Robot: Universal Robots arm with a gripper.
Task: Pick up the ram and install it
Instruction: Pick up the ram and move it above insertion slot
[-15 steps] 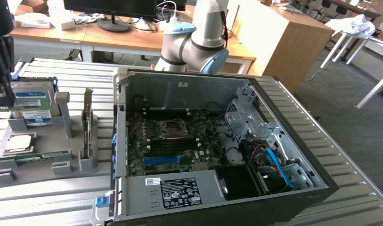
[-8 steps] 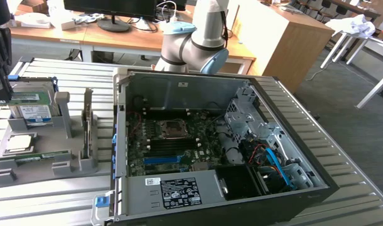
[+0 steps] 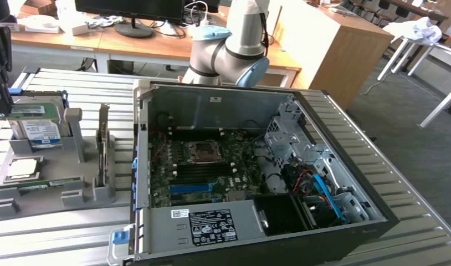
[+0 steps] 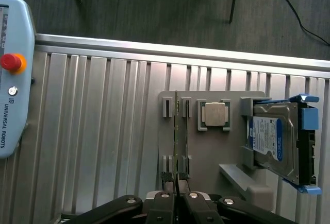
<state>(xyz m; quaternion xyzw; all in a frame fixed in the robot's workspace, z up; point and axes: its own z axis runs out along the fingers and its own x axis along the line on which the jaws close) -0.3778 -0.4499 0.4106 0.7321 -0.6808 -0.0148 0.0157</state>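
One ram stands on its edge in the slots of a grey holder, so from above I see it as a thin green line. In the exterior view the ram is a long green stick near the front of that holder, at the exterior view's left. My gripper hangs above one end of the ram, in line with it. Its black fingers are close together and hold up another green ram stick. The open computer case lies on the table with its motherboard exposed.
The holder also carries a silver hard drive with a blue-white label and a square processor chip. An upright card stands between holder and case. A teach pendant lies on the ribbed metal table. Desks stand behind.
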